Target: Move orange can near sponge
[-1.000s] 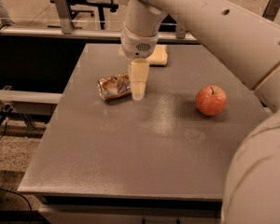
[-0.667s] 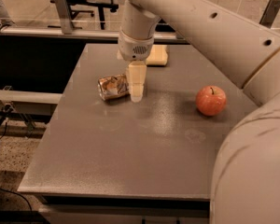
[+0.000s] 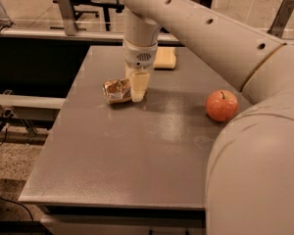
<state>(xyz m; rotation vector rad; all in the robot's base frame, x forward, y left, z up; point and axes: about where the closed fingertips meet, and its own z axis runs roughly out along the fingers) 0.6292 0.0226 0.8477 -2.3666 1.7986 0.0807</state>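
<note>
The orange can (image 3: 116, 90) lies on its side on the grey table (image 3: 137, 151), left of centre; it is dented, silver with orange-brown print. My gripper (image 3: 138, 85) points straight down from the cream arm, its tip at the table surface right against the can's right end. The pale yellow sponge (image 3: 165, 58) lies flat near the table's far edge, behind and to the right of the gripper, partly hidden by the wrist. There is a gap of about one can's length between can and sponge.
A round orange-red apple (image 3: 221, 105) with a stem sits on the right side of the table. My large arm link (image 3: 255, 170) fills the lower right. A railing and chair legs (image 3: 88, 9) stand beyond the far edge.
The gripper has shifted slightly left, closer against the can's right end. The can, sponge and apple have stayed about where they were.
</note>
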